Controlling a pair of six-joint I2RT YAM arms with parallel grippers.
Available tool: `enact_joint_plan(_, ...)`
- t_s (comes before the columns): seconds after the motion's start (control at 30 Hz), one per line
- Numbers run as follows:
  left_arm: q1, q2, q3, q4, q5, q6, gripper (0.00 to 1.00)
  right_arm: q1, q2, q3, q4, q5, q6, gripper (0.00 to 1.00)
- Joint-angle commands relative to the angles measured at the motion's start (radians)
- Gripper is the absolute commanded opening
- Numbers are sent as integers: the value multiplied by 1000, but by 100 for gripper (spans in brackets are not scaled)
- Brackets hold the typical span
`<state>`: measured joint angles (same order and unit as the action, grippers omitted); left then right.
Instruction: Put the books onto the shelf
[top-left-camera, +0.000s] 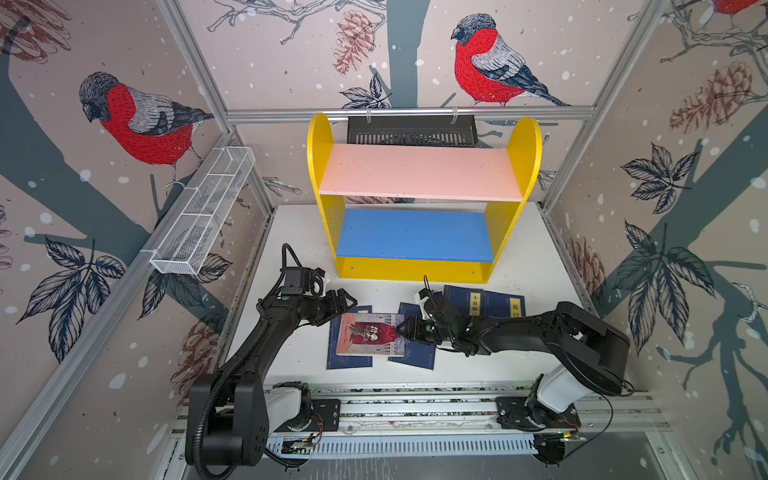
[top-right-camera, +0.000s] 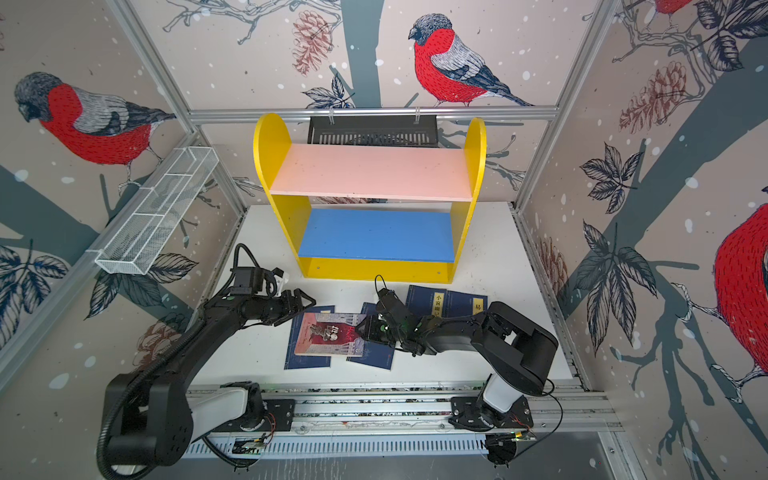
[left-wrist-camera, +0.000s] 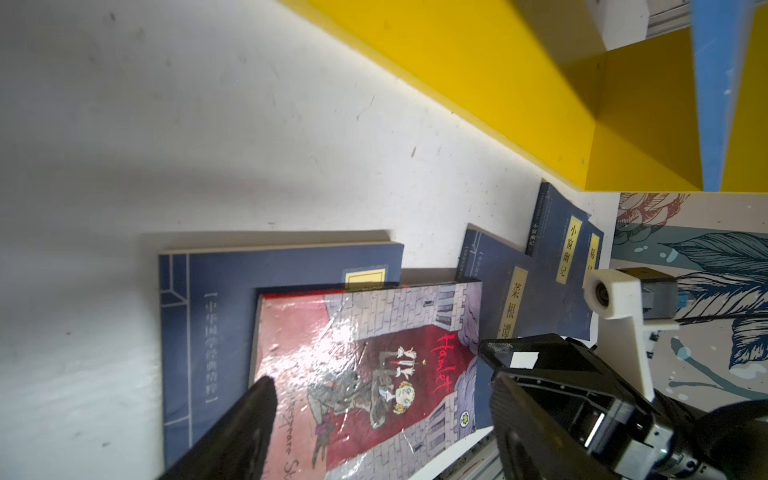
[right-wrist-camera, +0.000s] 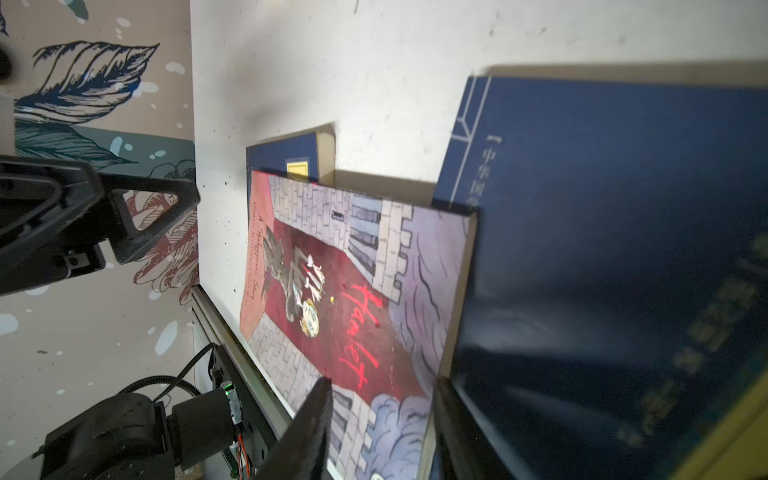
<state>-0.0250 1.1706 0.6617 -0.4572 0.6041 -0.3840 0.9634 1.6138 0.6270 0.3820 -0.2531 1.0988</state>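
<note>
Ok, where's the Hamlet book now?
In both top views the Hamlet book lies in front of the shelf, overlapping two navy books, between the left gripper and right gripper.

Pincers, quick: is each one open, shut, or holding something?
Left pincer: open, holding nothing.
Right pincer: astride the Hamlet book at its edge; whether it grips cannot be told.

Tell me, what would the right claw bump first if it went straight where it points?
Most likely the red picture book: the right claw points at its edge, one finger over the cover, one just past the edge. Whether they touch it yet is unclear.
</note>
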Motion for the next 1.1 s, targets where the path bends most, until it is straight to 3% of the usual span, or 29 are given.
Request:
enact_joint_plan(0.0,-1,6,23,-46,-34,26,82,-14,-2,26,0,-19,-22,43)
enact_joint_plan(0.07,-1,34,29,-52,-45,26,82,-7,-41,37,-70,10,-32,44)
enact_joint_plan(0.23,2,89,40,-43,-67,19,81,81,-211,21,-241,102,-11,60)
enact_joint_plan(0.4,3,111,5,-8,-55,6,81,193,-277,-47,-215,116,92,64)
enact_joint_plan(0.6,2,133,-23,26,-21,-4,81,270,-180,-51,-50,111,162,64)
enact_joint_plan(1.07,-1,146,-39,44,-14,-8,81,258,92,57,126,10,169,65)
